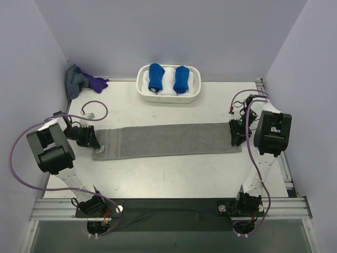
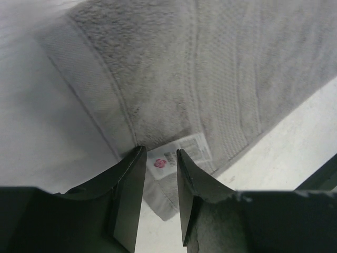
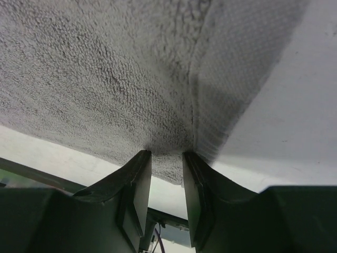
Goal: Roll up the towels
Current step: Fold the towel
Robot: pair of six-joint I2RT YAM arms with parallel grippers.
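**Top external view.** One grey towel (image 1: pixel 166 140) lies flat as a long folded strip across the middle of the table (image 1: pixel 174 176), running from 9 o'clock to 3 o'clock. Two arms bend in from the near edge, each with its elbow thrown outward and its wrist turned in toward the cloth. The left gripper (image 1: pixel 93 138) is at the strip's 9 o'clock end and the right gripper (image 1: pixel 235 135) at its 3 o'clock end. At 12 o'clock from the towel stands one white basket (image 1: pixel 141 87). It holds two blue towel rolls (image 1: pixel 156 77) side by side, with white cloth showing between them. A purple cloth (image 1: pixel 97 83) and a grey-blue cloth (image 1: pixel 75 80) are heaped in the 10 o'clock corner, well apart from the towel.

**Left wrist view.** The left gripper (image 2: pixel 160 153) points down at the towel's hemmed end. Its two dark fingers (image 2: pixel 129 184) are drawn in to a slim gap, with the towel's edge between them. One white care label (image 2: pixel 181 150) with a red mark sits in the gap at the tips.

**Right wrist view.** The right gripper (image 3: pixel 166 154) is narrowed to the same slim gap. Its fingers are parted over the terry edge, which lies flat with dark shadows at the fingertips, and the towel fills the frame from 9 to 1 o'clock.
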